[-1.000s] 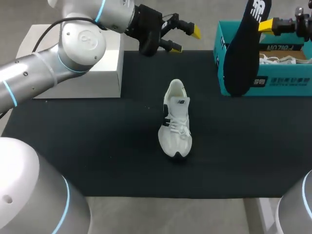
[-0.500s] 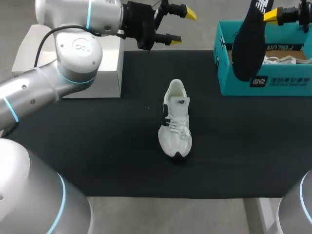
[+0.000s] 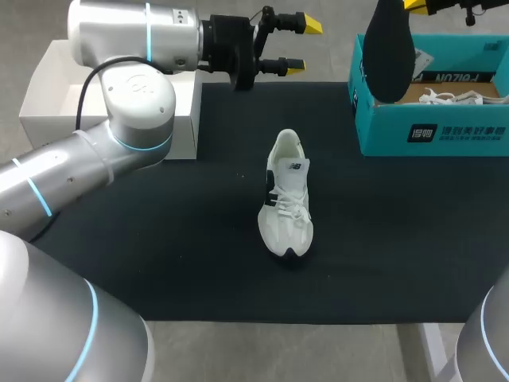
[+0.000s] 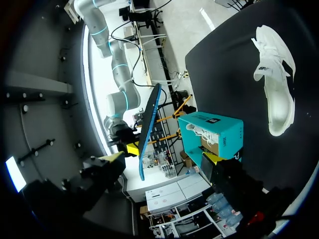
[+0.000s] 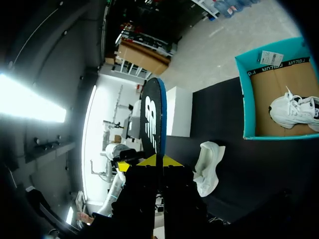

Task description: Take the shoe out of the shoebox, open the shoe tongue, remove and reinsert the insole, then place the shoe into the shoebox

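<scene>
- Our R gripper [image 3: 421, 6] is clamped on the long black foam insole w/ white logo [image 3: 390, 48]; insole hangs below it.
- Teal cardboard shoebox [image 3: 433, 131] sits under that gripper, w/ a second white shoe [image 3: 453, 97] inside.
- Our L gripper [image 3: 298, 45]: fingers apart. White lace-up sneaker [image 3: 286, 195] lies well apart from it on the black mat [image 3: 159, 239].

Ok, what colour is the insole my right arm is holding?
Black insole, white logo, blue edge; clearest in the right wrist view.

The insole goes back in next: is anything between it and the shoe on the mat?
Nothing visible: the insole hangs from the right gripper by the shoebox; only open mat separates it from the shoe.
</scene>
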Robot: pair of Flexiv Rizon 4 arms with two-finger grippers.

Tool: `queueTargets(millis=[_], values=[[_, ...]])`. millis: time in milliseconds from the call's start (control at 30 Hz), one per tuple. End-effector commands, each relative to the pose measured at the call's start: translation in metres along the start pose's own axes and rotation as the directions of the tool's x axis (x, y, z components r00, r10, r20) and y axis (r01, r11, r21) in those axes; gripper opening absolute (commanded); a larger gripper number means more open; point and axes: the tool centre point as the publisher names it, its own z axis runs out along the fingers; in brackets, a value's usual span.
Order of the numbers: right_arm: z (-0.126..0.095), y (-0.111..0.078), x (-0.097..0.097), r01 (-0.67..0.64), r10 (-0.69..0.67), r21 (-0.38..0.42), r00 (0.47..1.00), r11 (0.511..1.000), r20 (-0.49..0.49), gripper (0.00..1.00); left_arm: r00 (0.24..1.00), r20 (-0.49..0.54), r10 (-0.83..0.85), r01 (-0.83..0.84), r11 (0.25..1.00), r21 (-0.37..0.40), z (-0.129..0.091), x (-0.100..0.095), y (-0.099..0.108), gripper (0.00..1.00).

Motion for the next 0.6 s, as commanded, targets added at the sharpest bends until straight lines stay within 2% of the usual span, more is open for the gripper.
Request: queueTargets(millis=[33,200,433,600], values=[[0.014,0.013,-0.002,-0.075,0.073,0.168,0.997,0.983,0.018,0.00,0.999,0.041,0.008,-0.008,1.000,0.005,0.020,0.001,0.007,1.00],[0.024,0.008,-0.006,-0.168,0.168,0.209,0.986,0.963,0.018,0.00,0.998,0.069,0.006,-0.007,1.000,0.011,0.029,0.000,0.004,1.00],[0.032,0.018,-0.010,-0.203,0.199,0.146,0.979,0.968,0.041,0.00,0.992,0.126,-0.011,0.014,1.000,-0.019,0.044,-0.003,0.001,1.00],[0.046,0.022,-0.008,-0.198,0.195,0.144,0.980,0.969,0.036,0.00,0.988,0.153,-0.011,0.013,1.000,-0.015,0.052,-0.008,-0.003,1.00]])
